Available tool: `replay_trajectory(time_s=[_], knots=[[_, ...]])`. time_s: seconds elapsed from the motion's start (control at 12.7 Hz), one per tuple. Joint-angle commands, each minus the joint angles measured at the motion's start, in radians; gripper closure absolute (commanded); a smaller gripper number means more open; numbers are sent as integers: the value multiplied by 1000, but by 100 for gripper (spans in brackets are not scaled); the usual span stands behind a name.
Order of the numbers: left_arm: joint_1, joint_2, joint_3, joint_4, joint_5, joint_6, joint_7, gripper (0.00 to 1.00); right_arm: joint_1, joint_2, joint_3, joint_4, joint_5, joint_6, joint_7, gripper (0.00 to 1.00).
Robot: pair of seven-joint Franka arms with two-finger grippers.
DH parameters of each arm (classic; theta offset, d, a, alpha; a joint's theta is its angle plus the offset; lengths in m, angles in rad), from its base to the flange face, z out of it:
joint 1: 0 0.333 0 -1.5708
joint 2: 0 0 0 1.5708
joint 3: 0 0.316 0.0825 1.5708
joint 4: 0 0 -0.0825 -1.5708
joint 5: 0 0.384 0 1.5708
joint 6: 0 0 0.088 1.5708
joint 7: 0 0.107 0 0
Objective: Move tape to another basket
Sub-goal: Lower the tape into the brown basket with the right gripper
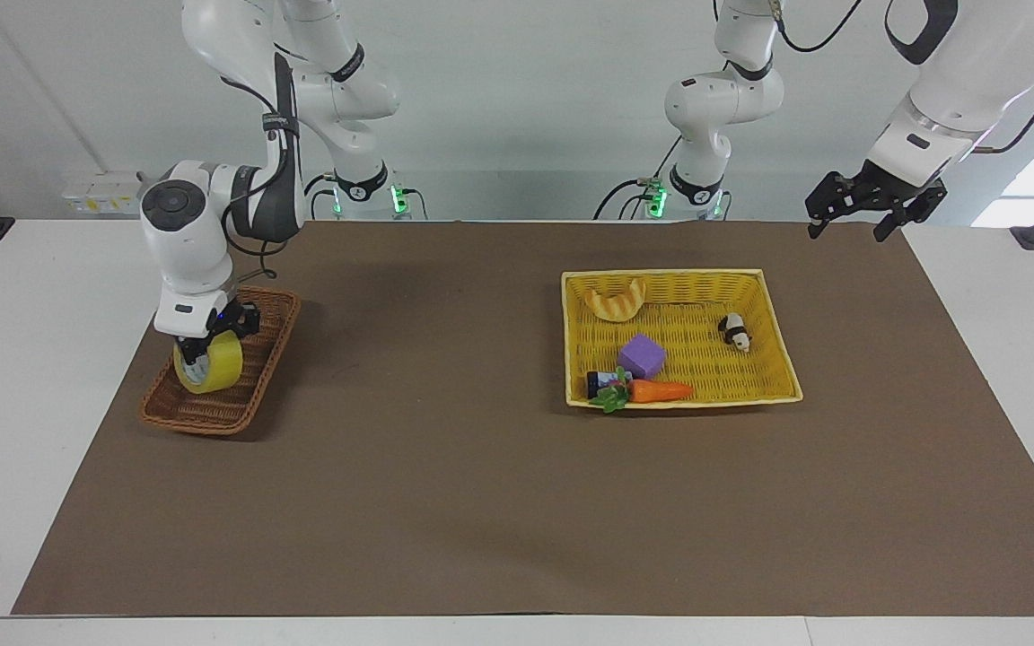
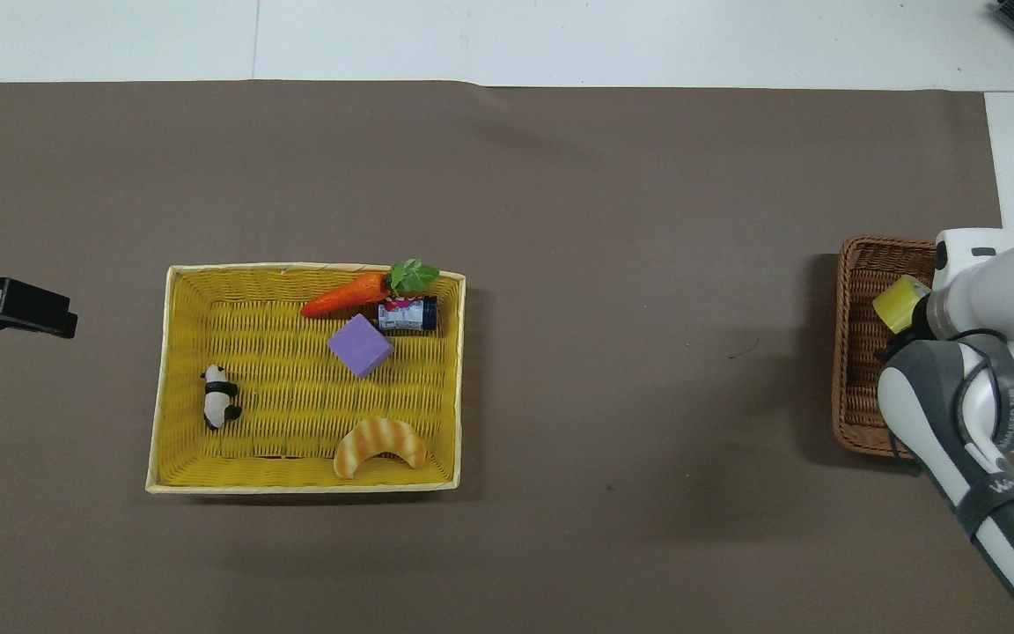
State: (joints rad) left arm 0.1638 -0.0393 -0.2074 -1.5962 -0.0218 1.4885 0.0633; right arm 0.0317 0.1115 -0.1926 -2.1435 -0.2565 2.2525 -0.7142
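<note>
The right gripper (image 1: 205,345) is clamped on the tape (image 1: 209,368), which stands on edge and sits low inside the basket (image 1: 252,395), at the right arm's end of the tabletop (image 1: 445,484). Whether the roll already rests on the wicker floor or hangs just above it cannot be told. In the overhead view the arm covers most of the roll, leaving only a yellow corner showing.

The main risk lies in the release. Set on its rim, the roll can trundle along the basket when the fingers part, and the sloping sides may let it climb and tip out onto the tabletop. A jaw catching the core as it withdraws could drag the tape up again, or lift and shift the light basket with it.

The left gripper (image 1: 871,199) waits with its fingers spread over the middle of the tabletop's left edge near the yellow basket (image 1: 777,359), well apart and unlikely to interfere.
</note>
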Motion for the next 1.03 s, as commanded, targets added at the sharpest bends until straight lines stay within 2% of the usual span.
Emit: replay_trajectory(time_s=[0.0, 0.16, 0.24, 0.32, 0.55, 0.63, 0.95], knots=[[11, 13, -9, 28, 20, -27, 13, 0, -10, -19, 4, -42, -17, 47, 7, 60], [11, 13, -9, 28, 20, -27, 13, 0, -9, -21, 4, -49, -7, 45, 24, 9], [11, 13, -9, 28, 20, -28, 13, 0, -9, -21, 4, -49, -6, 38, 35, 0], [11, 13, -9, 28, 20, -27, 13, 0, -7, -21, 4, -47, 14, 33, 41, 0], [11, 13, -10, 28, 20, -27, 13, 0, -9, -27, 4, -18, 268, -37, 42, 0], [11, 13, -9, 28, 20, -27, 13, 0, -15, -30, 4, 11, 316, -80, 48, 0], [11, 13, -10, 28, 20, -27, 13, 0, -10, -87, 4, 88, 416, -198, 207, 0]])
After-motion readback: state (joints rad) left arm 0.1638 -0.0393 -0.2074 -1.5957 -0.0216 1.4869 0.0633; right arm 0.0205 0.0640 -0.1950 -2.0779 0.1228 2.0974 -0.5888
